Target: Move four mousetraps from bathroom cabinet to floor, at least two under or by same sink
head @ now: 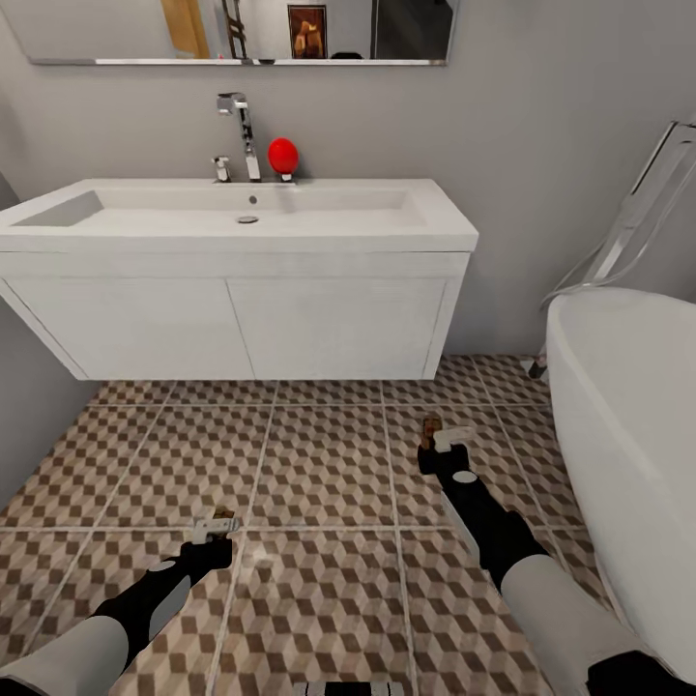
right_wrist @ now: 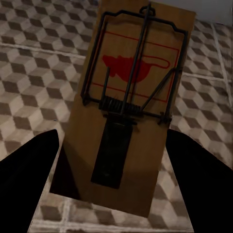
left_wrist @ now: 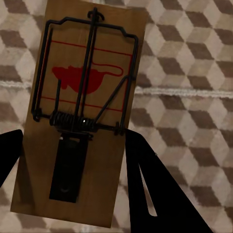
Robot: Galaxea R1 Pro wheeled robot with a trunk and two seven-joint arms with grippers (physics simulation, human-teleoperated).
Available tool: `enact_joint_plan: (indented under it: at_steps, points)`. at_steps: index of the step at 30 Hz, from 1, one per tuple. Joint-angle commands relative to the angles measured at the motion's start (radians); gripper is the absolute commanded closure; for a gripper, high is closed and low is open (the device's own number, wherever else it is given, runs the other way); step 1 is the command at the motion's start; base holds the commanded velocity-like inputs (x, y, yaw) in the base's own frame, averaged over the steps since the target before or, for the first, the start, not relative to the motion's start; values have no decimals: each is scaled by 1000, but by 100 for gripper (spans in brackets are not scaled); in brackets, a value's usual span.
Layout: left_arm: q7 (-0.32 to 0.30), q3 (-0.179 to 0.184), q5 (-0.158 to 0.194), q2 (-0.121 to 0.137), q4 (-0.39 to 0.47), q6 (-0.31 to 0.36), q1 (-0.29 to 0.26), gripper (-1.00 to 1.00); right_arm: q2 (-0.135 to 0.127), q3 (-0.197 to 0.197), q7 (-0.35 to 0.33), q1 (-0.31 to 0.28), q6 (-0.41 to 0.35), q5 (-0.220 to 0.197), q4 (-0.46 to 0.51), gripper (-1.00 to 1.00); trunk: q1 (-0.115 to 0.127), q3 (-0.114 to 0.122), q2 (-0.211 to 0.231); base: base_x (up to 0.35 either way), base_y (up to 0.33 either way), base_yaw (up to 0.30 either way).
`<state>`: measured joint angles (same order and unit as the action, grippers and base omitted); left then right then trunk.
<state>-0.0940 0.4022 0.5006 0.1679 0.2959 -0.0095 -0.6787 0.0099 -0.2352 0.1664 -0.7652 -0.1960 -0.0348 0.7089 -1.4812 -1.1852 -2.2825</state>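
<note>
while i look down from my head at the white sink (head: pixel 242 217) over the cube-patterned floor (head: pixel 319 464), my left gripper (head: pixel 215 528) and right gripper (head: pixel 447 441) each hang low above the tiles with a small brown trap at the tip. at my left wrist, black fingers (left_wrist: pixel 160 194) are clamped on either long edge of a mousetrap (left_wrist: pixel 82 116) above the tiles. at my right wrist, my fingers (right_wrist: pixel 201 179) grasp another mousetrap (right_wrist: pixel 131 107) by its sides above the floor.
</note>
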Motion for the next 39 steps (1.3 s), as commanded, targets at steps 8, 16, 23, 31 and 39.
enact_joint_plan:
  at_steps: [8,16,23,31,39]
  points:
    - [1,4,6,4,4,-1,-1,100,3,1,-9,-25,130,-8,-113,100,-31,-26,-57,0,0,0]
    - [14,5,6,23,52,0,0,100,12,0,-48,-26,188,-8,-185,100,-46,-38,-85,0,0,0]
    - [18,4,7,29,59,9,0,100,13,0,-50,-26,193,-8,-187,100,-46,-38,-85,0,0,0]
    - [200,-15,7,14,229,385,-27,100,18,0,-50,-26,193,-8,-187,100,-46,-38,-85,0,0,0]
    - [325,-8,7,-7,382,422,-36,100,24,0,-48,-25,194,-7,-187,100,-46,-38,-85,0,0,0]
